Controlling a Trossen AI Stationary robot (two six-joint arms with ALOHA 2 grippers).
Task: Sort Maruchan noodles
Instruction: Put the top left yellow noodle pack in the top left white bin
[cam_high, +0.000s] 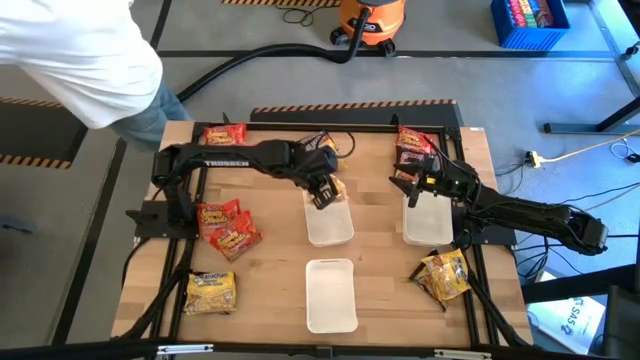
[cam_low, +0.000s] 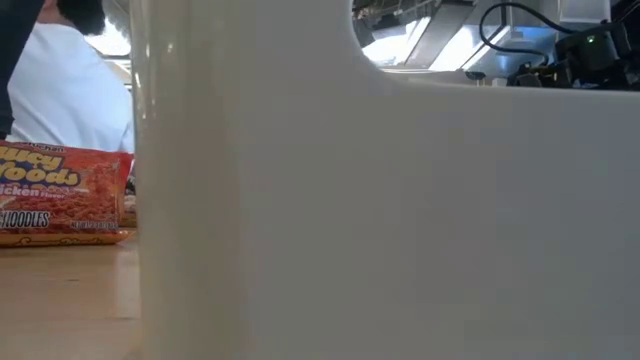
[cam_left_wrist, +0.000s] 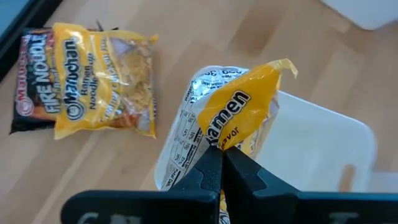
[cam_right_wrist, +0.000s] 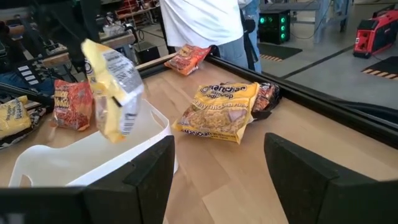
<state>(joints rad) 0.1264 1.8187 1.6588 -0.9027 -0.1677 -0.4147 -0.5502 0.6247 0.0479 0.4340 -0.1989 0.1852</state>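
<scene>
Wooden table: packets, trays

Glossy crinkly plastic noodle packets, matt white trays, wood table.

Both six-joint arms are matte black with boxy links; the left arm bears white "TROSSEN" lettering, the right arm thin dark cables.

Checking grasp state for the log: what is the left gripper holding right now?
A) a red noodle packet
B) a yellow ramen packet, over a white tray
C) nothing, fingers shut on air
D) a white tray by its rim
B: in the left wrist view the left gripper is clamped on a yellow ramen packet hanging above a white tray.
</scene>
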